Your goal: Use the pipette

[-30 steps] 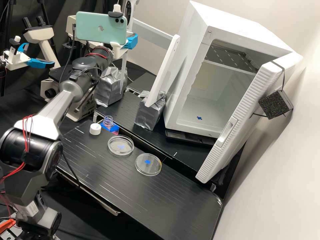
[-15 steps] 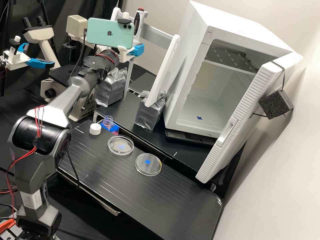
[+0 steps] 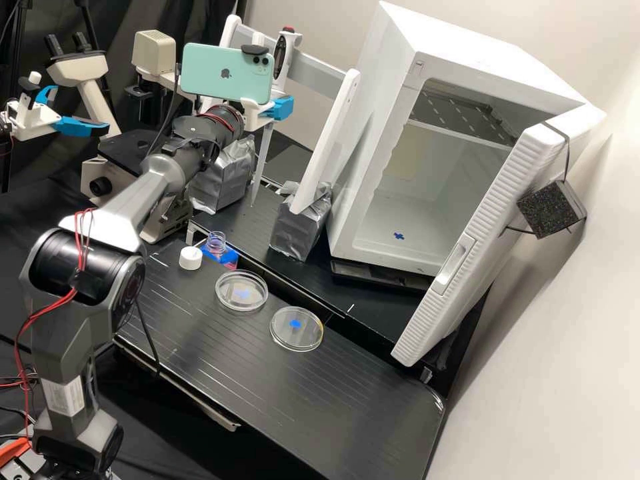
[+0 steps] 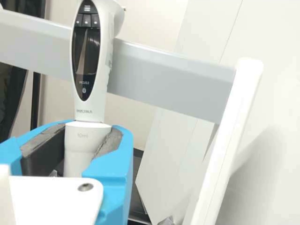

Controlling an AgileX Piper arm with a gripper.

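The black counter (image 3: 320,407) runs beneath everything, with a white cabinet (image 3: 467,40) on its raised rear part, the cabinet's door (image 3: 493,213) standing open. The dark grey arm (image 3: 150,177) reaches over the rear of the counter, near a rack whose grey beam (image 3: 320,60) lies behind the pipette. A mint-green phone (image 3: 227,70) on the arm's end hides much of the gripping end in the high view.

Blue fingers (image 3: 279,108) are clamped on the pipette (image 3: 282,57), parted only by the thickness of its white barrel. In the wrist view, the dark pads of the fingers (image 4: 112,164) meet the barrel from both sides, just under the display body; a white plate (image 4: 56,199) covers the barrel lower down. The pipette is near upright, its tip pointing down beside a foil-wrapped block (image 3: 227,177); whether the tip touches anything cannot be told.

Two round clear dishes (image 3: 241,299) (image 3: 297,330) lie near each other on the counter, their contents hard to make out. An uncapped clear bottle (image 3: 217,243) stands nearby, its lower part partly hidden, with a white cap (image 3: 190,258) beside it.The black counter (image 3: 320,407) runs beneath the items, and a white cabinet (image 3: 467,40) sits on its raised rear part, its door (image 3: 493,213) standing open. The dark grey arm (image 3: 150,177) is over the rear of the counter, near a rack whose grey beam (image 3: 320,60) lies behind the pipette (image 3: 282,57). A mint-green phone (image 3: 227,70) at the arm's end hides much of the gripping end in the high view.

The blue fingers (image 3: 279,108) are clamped on the pipette, parted only by the thickness of its white barrel. In the wrist view, the pads of the fingers (image 4: 112,164) flank the barrel just under the display body; a white plate (image 4: 56,199) covers part of the view lower down. The pipette is near upright, tip down by a foil-wrapped block (image 3: 227,177); whether the tip touches anything cannot be told.

One round clear dish (image 3: 241,299) lies near a second dish (image 3: 297,337), the contents of both hard to make out. An uncapped clear bottle (image 3: 217,243) has its lower part partly hidden, with a white cap (image 3: 190,258) just beside it.
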